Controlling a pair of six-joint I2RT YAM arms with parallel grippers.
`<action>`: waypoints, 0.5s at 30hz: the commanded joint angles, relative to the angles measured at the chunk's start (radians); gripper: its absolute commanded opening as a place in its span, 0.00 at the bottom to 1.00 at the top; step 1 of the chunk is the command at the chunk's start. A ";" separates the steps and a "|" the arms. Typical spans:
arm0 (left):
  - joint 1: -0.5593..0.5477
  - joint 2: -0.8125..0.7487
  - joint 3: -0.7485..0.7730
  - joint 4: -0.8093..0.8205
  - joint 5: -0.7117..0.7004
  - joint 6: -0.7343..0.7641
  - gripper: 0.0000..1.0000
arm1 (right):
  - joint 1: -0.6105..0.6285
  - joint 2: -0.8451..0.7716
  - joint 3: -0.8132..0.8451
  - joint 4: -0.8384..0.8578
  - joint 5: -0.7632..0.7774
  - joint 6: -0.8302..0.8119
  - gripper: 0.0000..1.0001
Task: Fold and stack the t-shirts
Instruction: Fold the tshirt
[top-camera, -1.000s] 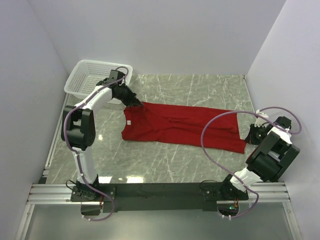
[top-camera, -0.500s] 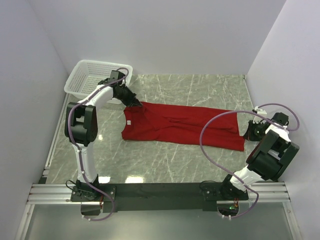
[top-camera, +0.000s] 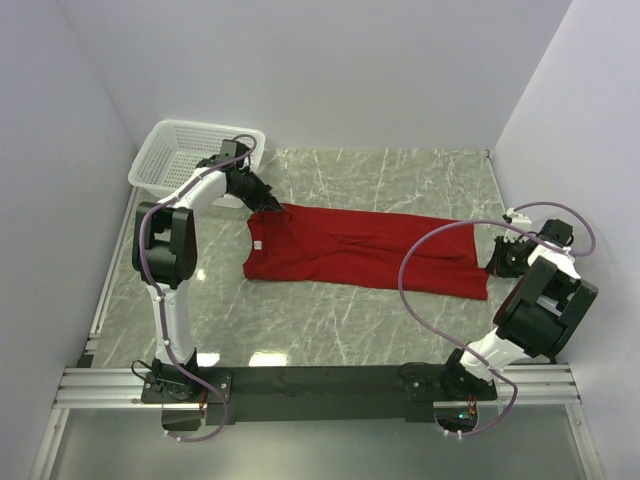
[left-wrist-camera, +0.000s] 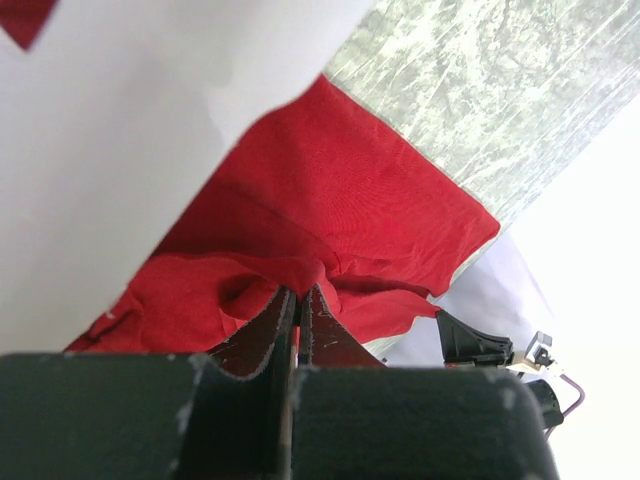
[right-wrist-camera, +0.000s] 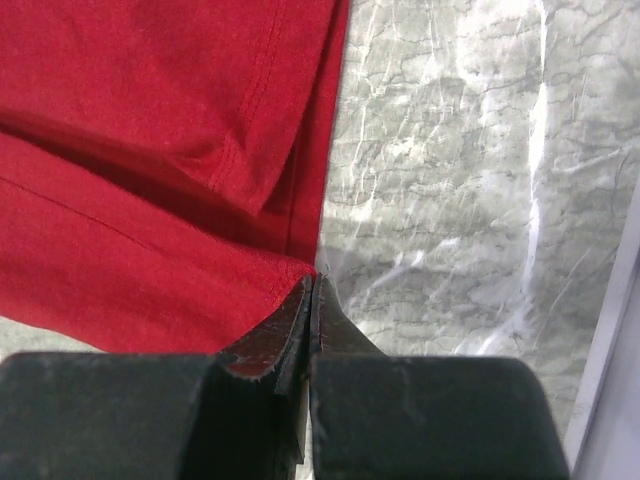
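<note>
So the worktop (top-camera: 400, 170) is a grey-green marble-look slab with pale veins, boxed in by plain white walls on three sides. One deep-red t-shirt (top-camera: 340, 250) lies stretched sideways across the middle of it, a bit rumpled, with the neck end on the left and the hem on the right. A white mesh basket (top-camera: 150, 172) sits at the far left corner, near the shirt's neck end.

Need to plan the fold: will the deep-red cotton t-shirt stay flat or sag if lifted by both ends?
Likely floppy: the deep-red cotton t-shirt wrinkles where the left gripper pinches it. Held also by the right gripper at its hem, it would probably sag between them.
</note>
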 joint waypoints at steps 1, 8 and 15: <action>0.011 0.008 0.049 0.006 -0.006 0.017 0.00 | 0.010 0.018 0.048 0.038 0.015 0.022 0.00; 0.017 0.019 0.057 0.000 -0.010 0.021 0.00 | 0.025 0.027 0.069 0.052 0.030 0.045 0.00; 0.017 0.043 0.069 -0.001 -0.015 0.023 0.01 | 0.042 0.047 0.081 0.061 0.047 0.059 0.00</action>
